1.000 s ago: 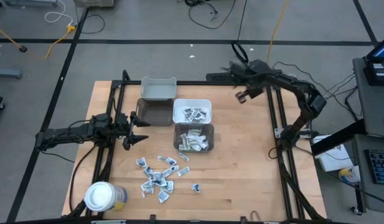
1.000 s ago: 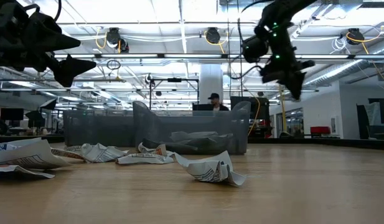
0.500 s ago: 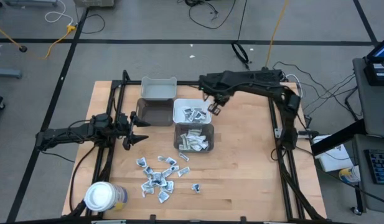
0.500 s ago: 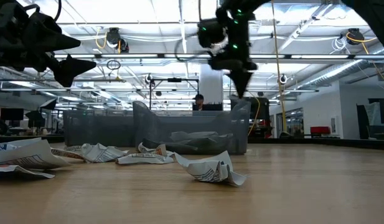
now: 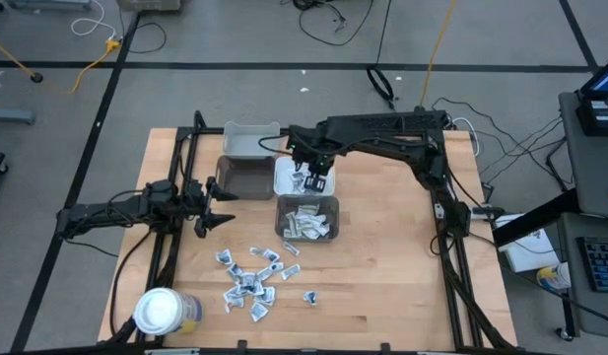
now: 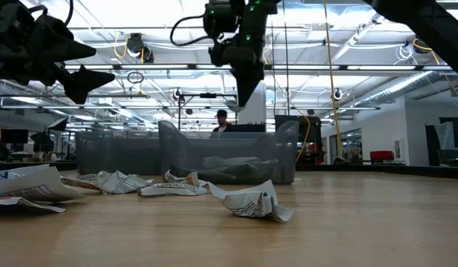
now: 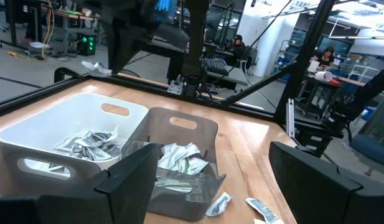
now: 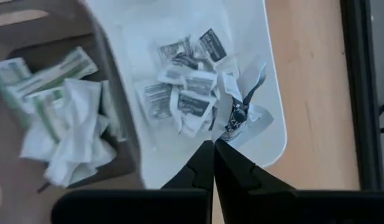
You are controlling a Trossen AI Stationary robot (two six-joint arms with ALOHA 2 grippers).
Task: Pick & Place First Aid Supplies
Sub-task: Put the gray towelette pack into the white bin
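My right gripper [image 5: 313,177] hangs over the white bin [image 5: 280,163] and is shut on a small crumpled white packet with dark print [image 8: 238,112]. The packet also shows in the left wrist view [image 7: 93,65]. The white bin holds several packets [image 8: 179,99]. The grey bin [image 5: 280,202] next to it holds pale-green and white packets [image 5: 305,222]. A pile of loose packets [image 5: 252,278] lies flat on the table nearer the front. My left gripper [image 5: 217,209] is open and empty, above the table left of the bins. My right gripper pinches the packet by one edge [image 8: 228,134] between its two shut fingers, at their free ends. The fingers come from above, pointing down. The packet hangs clear, above the packets in the white bin.
An empty pale bin [image 5: 251,141] and a dark grey bin [image 5: 242,179] stand left of the white one. A round white-lidded jar [image 5: 161,311] stands at the near left corner. Black frame rails [image 5: 441,197] run along the table's sides. A person [image 6: 221,119] shows in the room behind.
My right gripper has swept from the far right of the table toward the left, along the far side, and now stands over the white bin. Its fingers point down. My left gripper has kept still.
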